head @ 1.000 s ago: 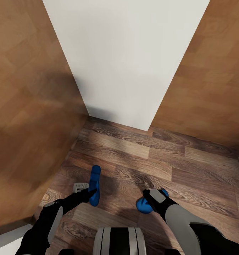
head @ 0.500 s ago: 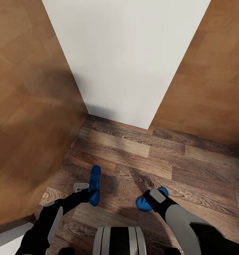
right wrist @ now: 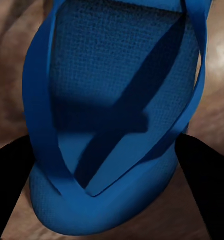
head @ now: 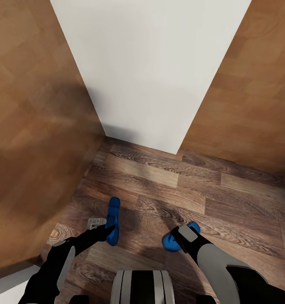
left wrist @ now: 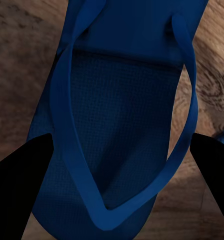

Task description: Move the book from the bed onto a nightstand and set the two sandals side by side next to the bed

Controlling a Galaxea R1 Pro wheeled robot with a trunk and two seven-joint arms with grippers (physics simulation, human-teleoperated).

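Wood-plank floor (head: pixel 193 185), white wall (head: pixel 146 67)

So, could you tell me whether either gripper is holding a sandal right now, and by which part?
Each gripper straddles a sandal: the left gripper around the left sandal, the right gripper around the right sandal. Whether either is clamped cannot be told.

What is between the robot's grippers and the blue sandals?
Nothing visible. The left gripper is right at the left sandal, and the right gripper is right at the right sandal. In each wrist view a sandal lies between the two dark fingers, with wood floor around.
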